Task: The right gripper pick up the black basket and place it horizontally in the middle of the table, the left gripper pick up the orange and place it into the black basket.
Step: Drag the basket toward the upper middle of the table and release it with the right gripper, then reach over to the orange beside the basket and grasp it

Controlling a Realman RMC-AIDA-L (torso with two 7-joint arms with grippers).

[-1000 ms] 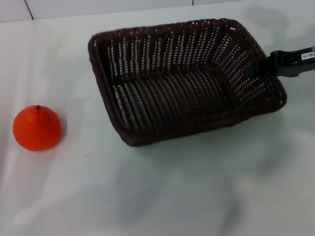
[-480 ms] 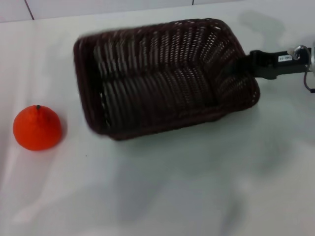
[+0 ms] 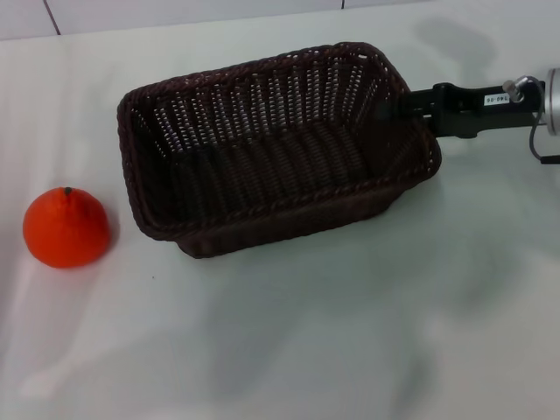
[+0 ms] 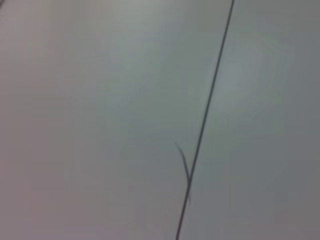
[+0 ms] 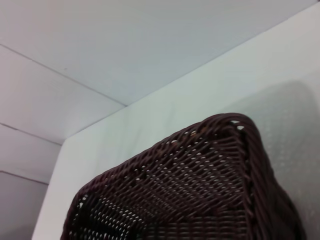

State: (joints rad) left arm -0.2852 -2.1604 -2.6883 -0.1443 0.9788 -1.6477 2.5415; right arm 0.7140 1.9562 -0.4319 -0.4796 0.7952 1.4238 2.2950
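The black basket (image 3: pixel 262 206) lies in the middle of the white table (image 3: pixel 306 341), long side across, open side up, and empty. My right gripper (image 3: pixel 413 108) comes in from the right and is opening at the basket's right rim. The right wrist view shows the basket's woven wall and braided rim (image 5: pixel 200 185) close up. The orange (image 3: pixel 66 227) sits on the table at the far left, well apart from the basket. My left gripper is out of view; the left wrist view shows only a plain grey surface with a thin dark line.
A tiled wall edge (image 3: pixel 175 13) runs along the back of the table. Bare tabletop lies in front of the basket and between the basket and the orange.
The right gripper has carried the basket to the left and turned it from tilted to level, with the open side up. The orange has not moved.
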